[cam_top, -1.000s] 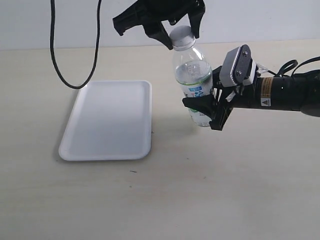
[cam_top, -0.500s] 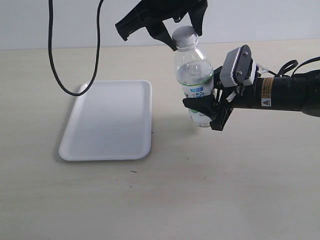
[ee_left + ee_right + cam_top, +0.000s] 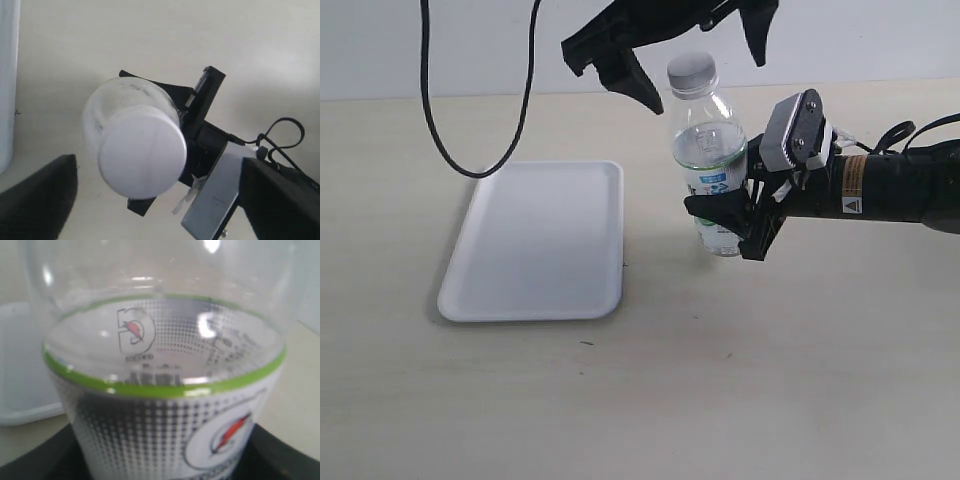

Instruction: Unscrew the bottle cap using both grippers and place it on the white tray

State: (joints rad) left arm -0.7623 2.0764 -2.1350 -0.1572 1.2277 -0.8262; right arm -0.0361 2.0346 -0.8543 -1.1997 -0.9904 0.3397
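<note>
Your table (image 3: pixel 770 380) is pale and bare around the work. The white tray (image 3: pixel 540 240) lies flat on it, well apart from both hands, on the far side of the bottle from your right gripper (image 3: pixel 735 222). That right arm reaches in level with the table, grey plate uppermost. Its black jaws are clamped around the lower body of the bottle (image 3: pixel 708 150) at the label and hold it upright. Your left gripper (image 3: pixel 706 80) hangs above, pointing down over the bottle's top. Its two fingers (image 3: pixel 630 85) are spread wide, one on each side of the neck, and neither touches it, so that hand has let go. The bottle is clear plastic, with a green band and a white dotted label that fills the right wrist view. The bottle cap (image 3: pixel 691 70), small, round and white, is still on the neck. It sits directly beneath your left hand, between the parted fingers.
</note>
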